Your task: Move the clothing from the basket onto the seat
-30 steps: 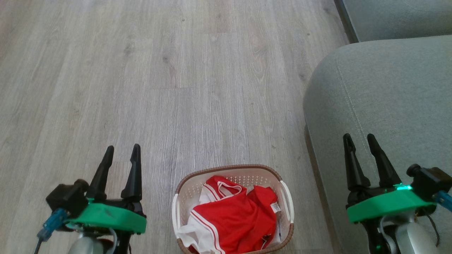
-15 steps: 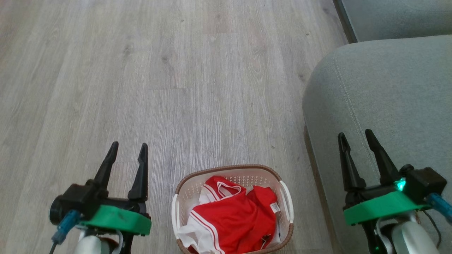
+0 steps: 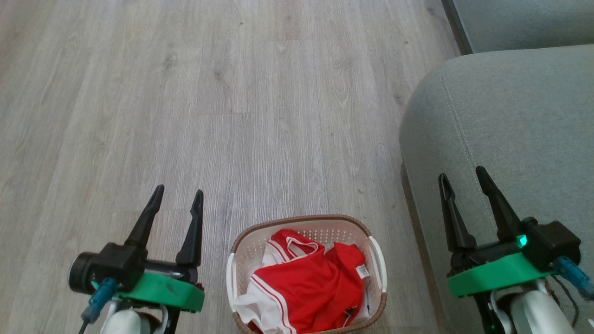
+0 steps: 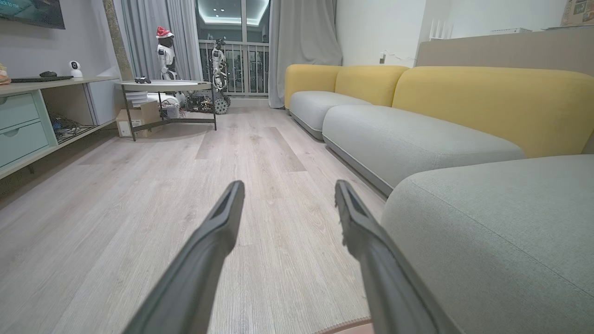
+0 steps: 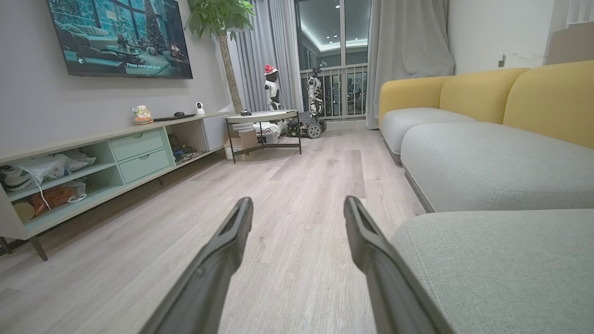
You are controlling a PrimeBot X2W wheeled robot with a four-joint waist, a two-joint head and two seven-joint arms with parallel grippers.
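The red clothing [image 3: 308, 287] with white stripes lies crumpled inside the cream basket [image 3: 241, 250], which stands on the floor at the bottom centre of the head view. The grey-green seat [image 3: 506, 120] rises on the right; it also shows in the left wrist view as the seat [image 4: 501, 232] and in the right wrist view as the seat [image 5: 501, 264]. My left gripper [image 3: 178, 194] hovers open to the left of the basket, nothing between its fingers. My right gripper [image 3: 461, 175] is open over the seat's front edge, right of the basket.
Pale wood floor [image 3: 232, 93] stretches ahead of the basket. A second sofa cushion [image 3: 519, 21] sits at the top right. The wrist views show a yellow-backed sofa [image 4: 487, 102], a round table [image 4: 167, 86], a low green cabinet [image 5: 93, 157] and a standing robot figure [image 5: 273, 88].
Both grippers have shifted inward toward the basket, the left to the right and the right to the left. Both stay open. The clothing and basket have not moved.
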